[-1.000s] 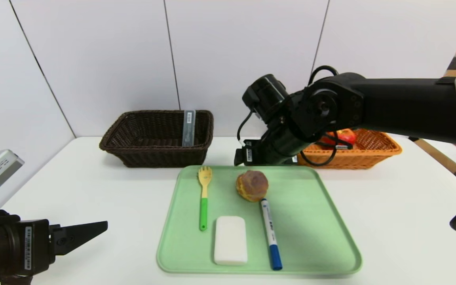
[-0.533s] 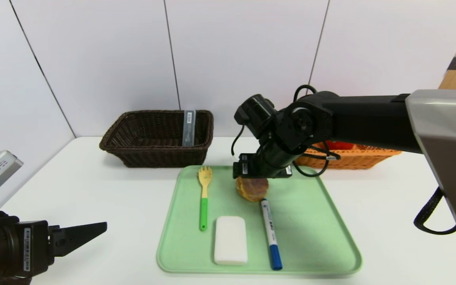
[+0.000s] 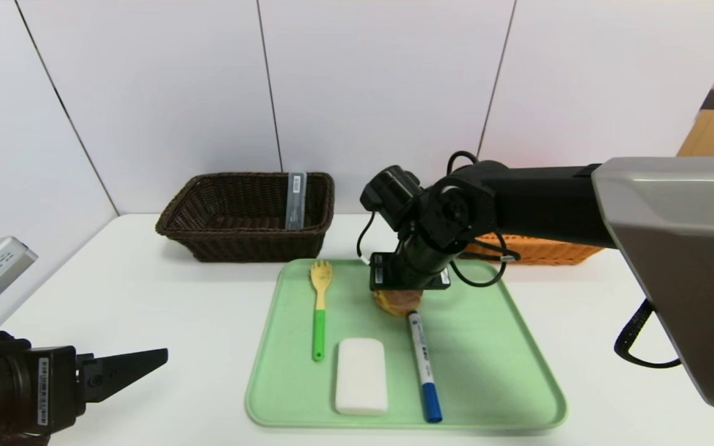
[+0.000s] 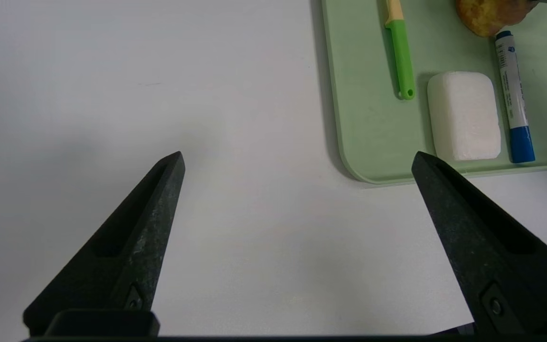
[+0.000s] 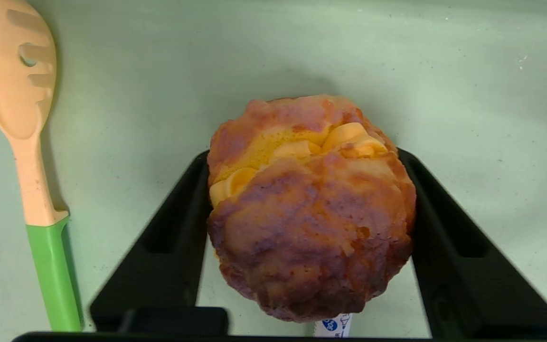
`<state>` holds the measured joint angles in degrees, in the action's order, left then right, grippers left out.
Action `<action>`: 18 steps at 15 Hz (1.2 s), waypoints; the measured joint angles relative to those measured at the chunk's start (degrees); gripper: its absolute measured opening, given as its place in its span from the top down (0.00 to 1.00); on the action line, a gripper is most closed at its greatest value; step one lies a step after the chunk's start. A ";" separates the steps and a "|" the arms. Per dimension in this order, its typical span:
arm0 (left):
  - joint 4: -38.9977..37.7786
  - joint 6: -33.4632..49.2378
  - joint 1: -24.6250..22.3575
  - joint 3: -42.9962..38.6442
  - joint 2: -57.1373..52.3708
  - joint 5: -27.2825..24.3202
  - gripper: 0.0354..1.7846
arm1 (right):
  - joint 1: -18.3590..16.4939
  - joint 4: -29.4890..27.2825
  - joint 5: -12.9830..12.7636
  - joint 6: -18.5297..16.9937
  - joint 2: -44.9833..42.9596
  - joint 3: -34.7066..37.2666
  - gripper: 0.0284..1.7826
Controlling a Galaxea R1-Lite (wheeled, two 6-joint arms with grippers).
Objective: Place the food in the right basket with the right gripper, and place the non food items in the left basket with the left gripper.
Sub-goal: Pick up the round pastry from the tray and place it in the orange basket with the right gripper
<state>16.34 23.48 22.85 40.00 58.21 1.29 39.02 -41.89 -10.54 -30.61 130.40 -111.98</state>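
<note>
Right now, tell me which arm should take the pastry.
Right. The right gripper already straddles the pastry on the tray, jaws open. The left gripper hangs over bare table, off the tray.

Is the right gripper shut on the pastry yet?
Cannot tell. The right gripper has one finger on each side of the pastry, close against it, but a firm clamp is not evident.

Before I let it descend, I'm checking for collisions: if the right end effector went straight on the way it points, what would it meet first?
The tray. The right end effector points down at the tray with its fingers either side of the pastry, so its fingertips would likely press the tray first; fingertip clearance above the tray is unclear.
</note>
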 joint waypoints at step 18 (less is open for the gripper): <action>-0.13 0.02 0.05 0.10 -0.05 -0.04 0.06 | -14.28 22.04 -2.93 15.79 -16.20 1.27 0.54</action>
<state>16.20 23.50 22.89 40.09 58.16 1.26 24.75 -19.85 -13.47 -14.82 114.20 -110.71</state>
